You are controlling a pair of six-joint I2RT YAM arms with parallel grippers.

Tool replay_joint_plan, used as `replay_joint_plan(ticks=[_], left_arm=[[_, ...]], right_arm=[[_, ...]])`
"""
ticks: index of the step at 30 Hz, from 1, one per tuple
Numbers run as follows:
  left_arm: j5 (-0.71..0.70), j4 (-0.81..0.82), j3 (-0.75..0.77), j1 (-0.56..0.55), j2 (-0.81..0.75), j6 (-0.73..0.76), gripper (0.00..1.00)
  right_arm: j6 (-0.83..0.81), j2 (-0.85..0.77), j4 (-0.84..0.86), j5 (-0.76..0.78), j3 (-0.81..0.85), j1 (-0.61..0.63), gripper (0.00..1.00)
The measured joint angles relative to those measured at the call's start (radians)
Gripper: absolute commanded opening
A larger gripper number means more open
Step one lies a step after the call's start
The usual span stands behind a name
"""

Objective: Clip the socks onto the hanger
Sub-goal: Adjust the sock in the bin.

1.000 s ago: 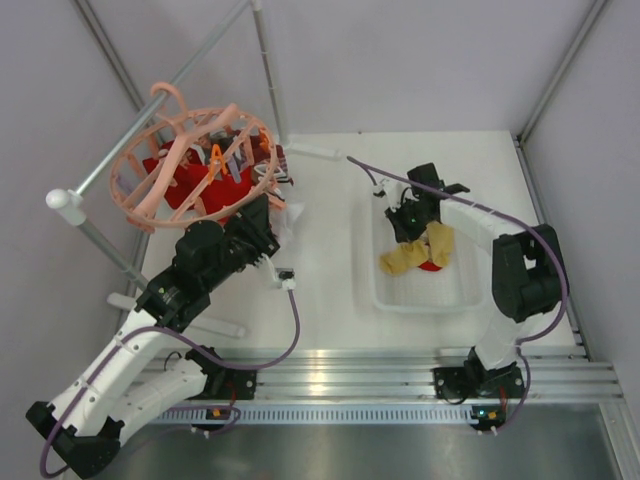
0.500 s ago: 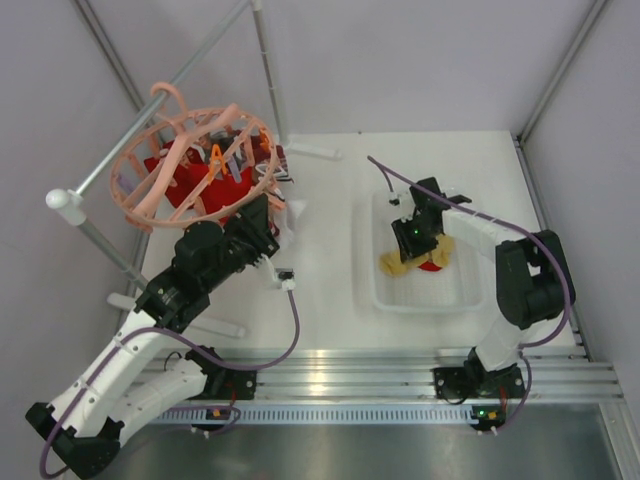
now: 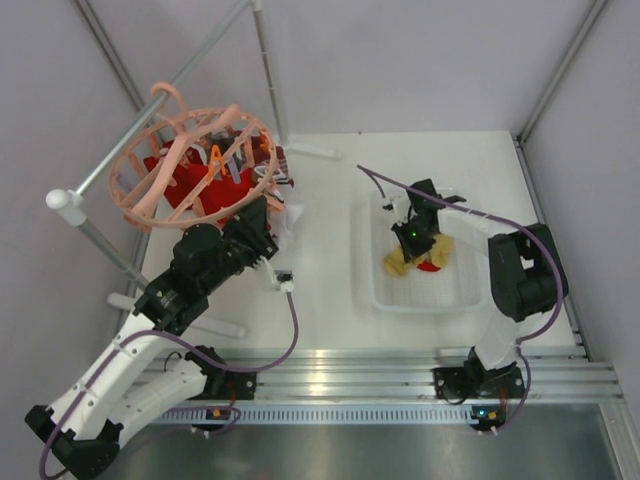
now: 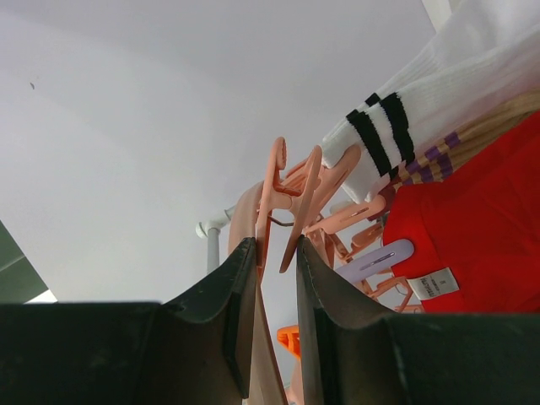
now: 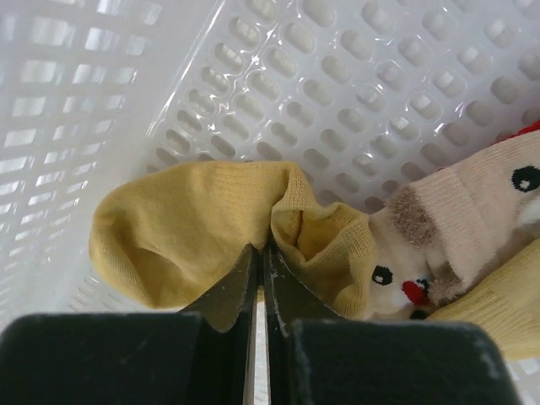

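Observation:
The peach-pink hanger [image 3: 190, 165] hangs from the rail at the back left, with red socks [image 3: 185, 185] clipped under it. My left gripper [image 3: 262, 215] is at its near rim. In the left wrist view it [image 4: 276, 249] is shut on the handles of a peach clip [image 4: 291, 198], beside a white sock with black stripes [image 4: 405, 126] and a red sock [image 4: 481, 211]. My right gripper [image 3: 412, 238] is down in the white basket [image 3: 425, 295]. In the right wrist view it [image 5: 262, 251] is shut on a fold of the mustard yellow sock [image 5: 186, 228].
A red-and-beige patterned sock [image 5: 456, 219] lies against the yellow one, and a red sock [image 3: 432, 265] shows in the basket. The grey metal rail [image 3: 190, 70] runs diagonally over the back left. Cage posts stand at the back corners.
My right gripper has moved from the basket's far end toward the near side and down onto the yellow sock. The left arm has barely moved.

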Motion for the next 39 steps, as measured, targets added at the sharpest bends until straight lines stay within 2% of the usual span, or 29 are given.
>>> replay_joint_plan(ticks=[8,11,14,18,20,21,24,28,31,39], left_arm=[[-0.001,0.0,-0.002,0.0,0.0,0.0,0.0],[-0.002,0.0,-0.002,0.0,0.0,0.0,0.0],[-0.003,0.0,-0.002,0.0,0.0,0.0,0.0],[-0.003,0.001,-0.003,0.0,0.0,0.0,0.0],[-0.003,0.0,-0.003,0.0,0.0,0.0,0.0],[-0.003,0.001,-0.003,0.0,0.0,0.0,0.0],[-0.003,0.0,-0.003,0.0,0.0,0.0,0.0],[-0.003,0.0,-0.003,0.0,0.0,0.0,0.0],[-0.005,0.0,-0.003,0.0,0.0,0.0,0.0],[-0.016,0.0,-0.004,0.0,0.0,0.0,0.0]], right_arm=[[-0.239,-0.074,-0.054,-0.077,0.049,0.009,0.0],[-0.346,-0.108,-0.076,-0.115,0.084,0.023,0.06],[-0.46,-0.129,-0.098,-0.156,0.098,0.043,0.13],[-0.592,-0.131,-0.103,-0.186,0.071,0.057,0.41],[-0.634,-0.132,-0.088,-0.179,0.035,0.057,0.47],[-0.639,-0.132,-0.084,-0.171,0.021,0.057,0.5],[-0.602,-0.132,-0.072,-0.143,-0.002,0.056,0.5],[-0.455,-0.154,-0.008,-0.124,-0.015,0.047,0.51],[-0.352,-0.202,0.068,-0.116,-0.072,0.04,0.57],[-0.272,-0.195,0.211,-0.13,-0.156,0.003,0.56]])
